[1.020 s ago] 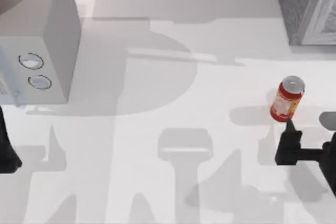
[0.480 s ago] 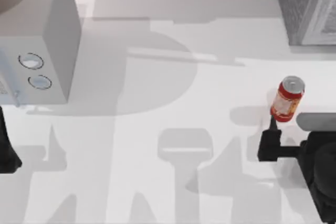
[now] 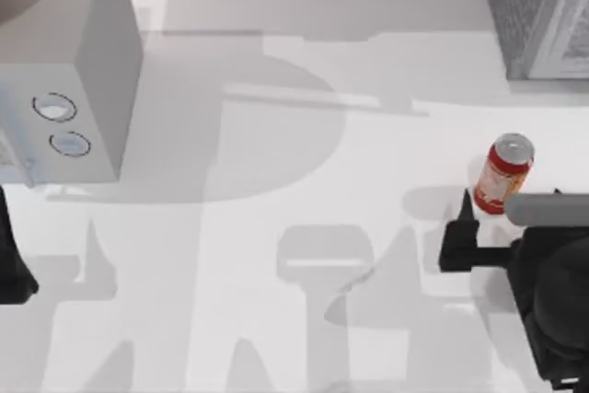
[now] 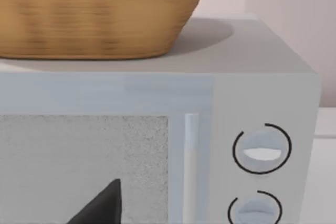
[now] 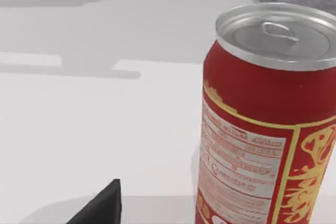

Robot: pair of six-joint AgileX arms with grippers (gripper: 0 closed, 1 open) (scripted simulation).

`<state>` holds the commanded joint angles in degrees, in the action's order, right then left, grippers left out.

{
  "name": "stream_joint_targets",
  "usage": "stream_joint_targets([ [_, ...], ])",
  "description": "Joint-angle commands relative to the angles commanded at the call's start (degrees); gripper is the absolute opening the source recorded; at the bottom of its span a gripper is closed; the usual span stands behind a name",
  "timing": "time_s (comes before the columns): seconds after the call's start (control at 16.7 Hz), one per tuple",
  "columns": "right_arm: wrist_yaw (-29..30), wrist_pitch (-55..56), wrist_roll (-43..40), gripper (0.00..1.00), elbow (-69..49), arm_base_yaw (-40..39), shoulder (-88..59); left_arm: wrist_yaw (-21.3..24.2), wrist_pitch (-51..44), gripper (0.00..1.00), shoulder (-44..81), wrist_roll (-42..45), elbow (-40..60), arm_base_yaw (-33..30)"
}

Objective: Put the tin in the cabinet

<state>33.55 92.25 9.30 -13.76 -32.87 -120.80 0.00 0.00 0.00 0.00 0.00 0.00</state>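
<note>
The tin [image 3: 503, 175], a red can with a silver top, stands upright on the right side of the table; the right wrist view shows it close up [image 5: 268, 129]. My right gripper [image 3: 502, 218] is open just in front of the tin. One dark finger [image 3: 463, 213] reaches up beside the tin's left side, and the other finger's tip shows past the arm's grey part, to the right of the tin's base. The left finger's tip [image 5: 100, 208] also shows in the right wrist view. The cabinet [image 3: 520, 16], dark grey and speckled, stands at the back right corner. My left gripper [image 3: 14, 269] is parked at the left edge.
A pale box with two round rings [image 3: 92, 71] stands at the back left. The left wrist view faces its front [image 4: 157, 98], with a woven basket [image 4: 94, 14] on top. Bare white table [image 3: 294, 181] lies between the box and the tin.
My right arm has shifted left and come further into view. Its left finger has moved from below the tin to the tin's left side. The tin and the left arm have not moved.
</note>
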Motion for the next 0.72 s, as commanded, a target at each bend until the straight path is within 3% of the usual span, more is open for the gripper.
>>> stream_joint_targets([
  [0.72,-0.4,2.19,-1.1,1.0,-1.47,0.71,-2.62,0.0,0.0,1.0,0.0,0.0,0.0,0.0],
])
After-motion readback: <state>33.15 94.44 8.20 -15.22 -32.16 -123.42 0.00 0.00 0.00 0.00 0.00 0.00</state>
